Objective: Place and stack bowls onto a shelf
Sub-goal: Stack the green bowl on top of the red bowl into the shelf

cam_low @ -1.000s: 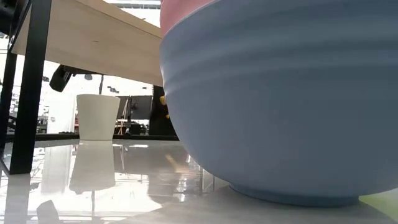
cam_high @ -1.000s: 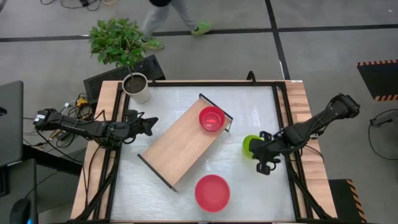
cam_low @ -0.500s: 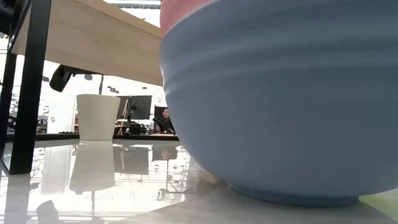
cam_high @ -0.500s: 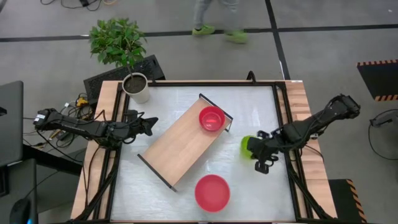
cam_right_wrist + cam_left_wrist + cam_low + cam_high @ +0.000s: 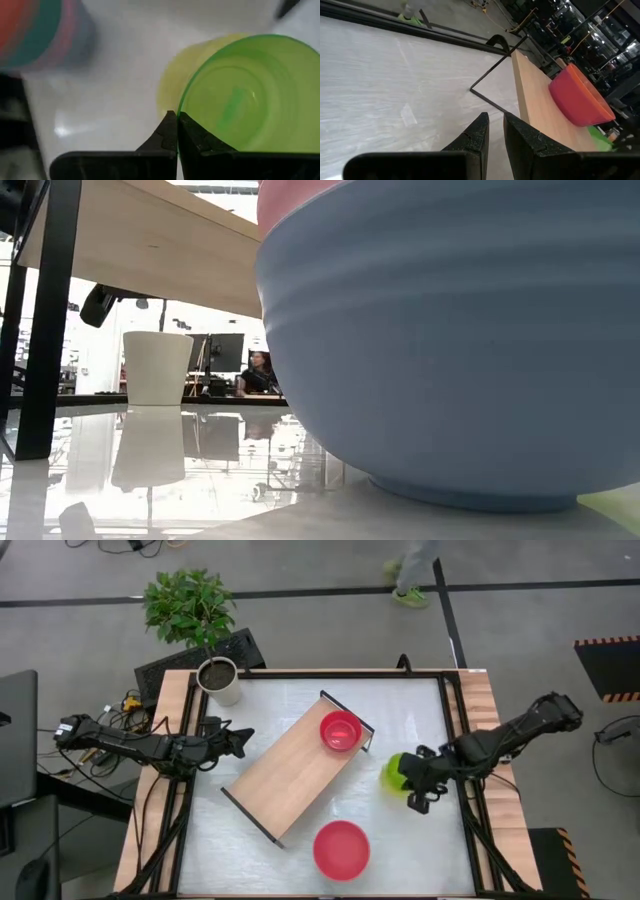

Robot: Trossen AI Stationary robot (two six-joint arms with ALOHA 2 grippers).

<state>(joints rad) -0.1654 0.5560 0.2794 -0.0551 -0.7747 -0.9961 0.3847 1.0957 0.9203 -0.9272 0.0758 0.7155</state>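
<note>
The right gripper (image 5: 409, 783) pinches the rim of the yellow-green bowl (image 5: 396, 772) near the bench's right edge, beside the shelf (image 5: 290, 769). The left gripper (image 5: 243, 737) waits at the left edge, fingers open.

The high view looks straight down on the whole table (image 5: 300, 690). The low view sits at table height, right against the stacked bowls (image 5: 450, 350). Both show the white pot (image 5: 220, 680).

Several bowls (image 5: 340, 730) (image 5: 341, 849) (image 5: 396, 772), 1 shelf (image 5: 290, 770), 1 plant pot (image 5: 219, 680), 2 arms.
</note>
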